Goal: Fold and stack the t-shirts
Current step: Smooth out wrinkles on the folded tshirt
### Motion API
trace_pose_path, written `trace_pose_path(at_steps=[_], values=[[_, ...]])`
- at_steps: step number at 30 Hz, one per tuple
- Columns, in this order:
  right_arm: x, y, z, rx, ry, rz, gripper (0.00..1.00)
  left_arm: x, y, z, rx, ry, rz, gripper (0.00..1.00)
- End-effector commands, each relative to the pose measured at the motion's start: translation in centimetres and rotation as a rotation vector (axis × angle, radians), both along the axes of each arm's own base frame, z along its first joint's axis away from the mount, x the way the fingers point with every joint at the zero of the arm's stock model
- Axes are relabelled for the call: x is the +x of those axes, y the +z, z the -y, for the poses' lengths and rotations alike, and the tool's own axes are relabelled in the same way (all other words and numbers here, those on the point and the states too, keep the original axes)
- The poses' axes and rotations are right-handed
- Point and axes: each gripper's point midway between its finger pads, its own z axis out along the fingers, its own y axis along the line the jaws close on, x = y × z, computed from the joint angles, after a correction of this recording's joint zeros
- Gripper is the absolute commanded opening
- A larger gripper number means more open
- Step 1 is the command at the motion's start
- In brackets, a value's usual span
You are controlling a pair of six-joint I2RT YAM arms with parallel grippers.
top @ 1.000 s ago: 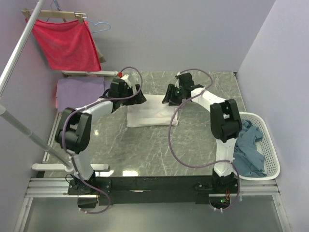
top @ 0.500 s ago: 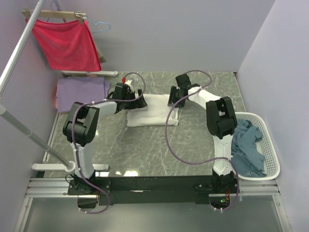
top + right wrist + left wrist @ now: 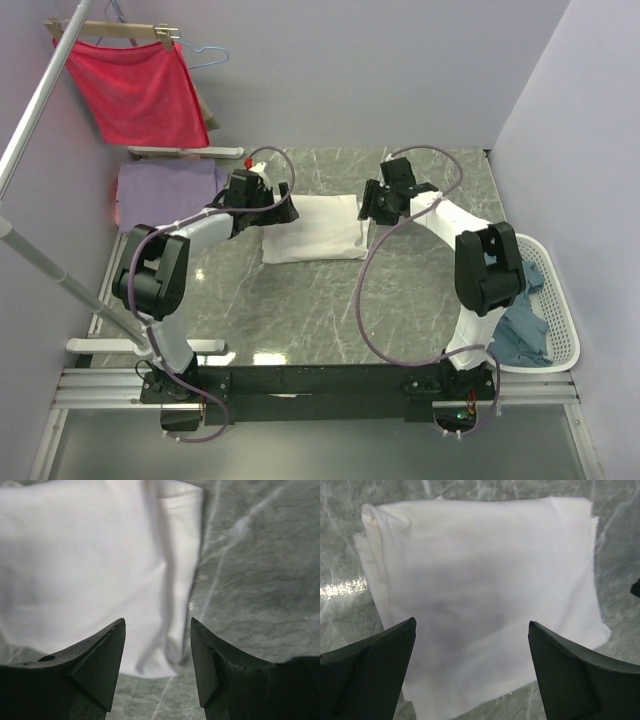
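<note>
- Here, your folded white t-shirt [image 3: 312,228] lies flat on the marble surface [image 3: 300,300], between both arms (each wrist view looks down on it).
- Left end effector [image 3: 285,210]: spread wide, holding nothing, by the shirt's left edge.
- Right end effector [image 3: 370,205]: parted, holding nothing, by the shirt's right edge.

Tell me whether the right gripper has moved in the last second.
Yes. The right gripper shifted right, toward the basket, now at the white shirt's right edge.

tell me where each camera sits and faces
top external: high behind the bases, facing down on the grey marble table; left arm and right arm show.
left wrist: on its arm, facing down past the open left gripper at the folded white t-shirt.
right wrist: same from the right gripper, over the shirt's edge.
all share the shirt.
</note>
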Motion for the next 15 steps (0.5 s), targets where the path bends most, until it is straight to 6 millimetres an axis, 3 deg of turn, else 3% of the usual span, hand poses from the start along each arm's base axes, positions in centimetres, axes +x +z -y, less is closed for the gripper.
trace_pose_path(at_steps=[1,15], values=[[-0.9,1.2,-2.6,0.123,0.099,0.020,0.60,-0.7,3.1,0.3,-0.014,-0.019,0.061,0.99],[-1.7,-3.6,-3.7,0.171,0.094,-0.135,0.52,-1.8,-1.2,0.7,-0.010,-0.037,-0.034,0.99]])
